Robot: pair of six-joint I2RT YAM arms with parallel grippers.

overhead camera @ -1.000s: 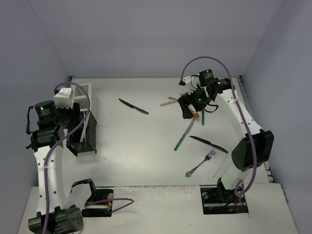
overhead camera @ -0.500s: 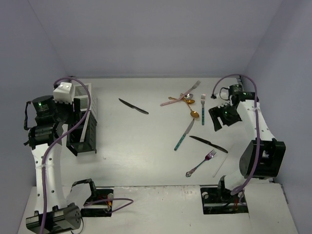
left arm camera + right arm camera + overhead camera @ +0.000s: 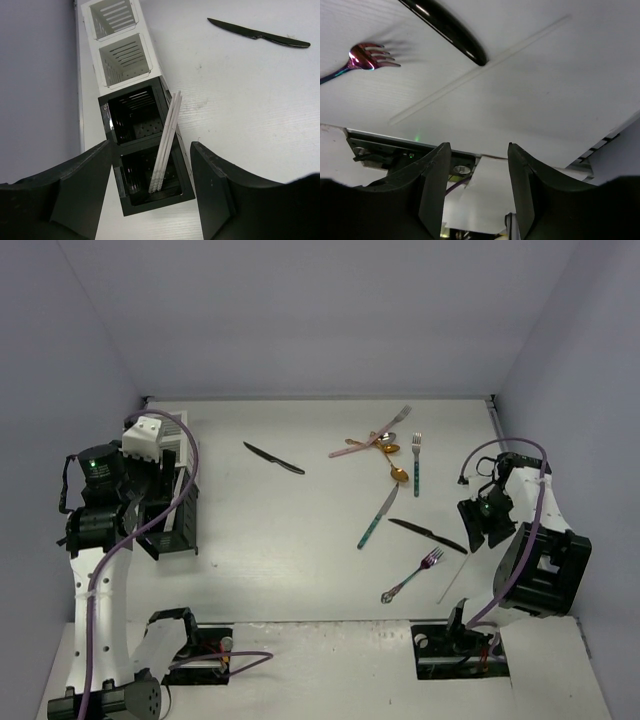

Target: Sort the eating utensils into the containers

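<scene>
Your right tool (image 3: 477, 152), half-open and empty, could drag the black knife (image 3: 445, 26) touching the chopstick (image 3: 480, 70) at twelve o'clock; left tool (image 3: 151, 150) gapes empty.

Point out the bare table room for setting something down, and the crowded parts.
Widest bare patch: between the black caddy and the teal-handled knife, nearer than the lone black knife. Crowded: the spoon-and-fork cluster and the second black knife, iridescent fork and chopstick.
</scene>
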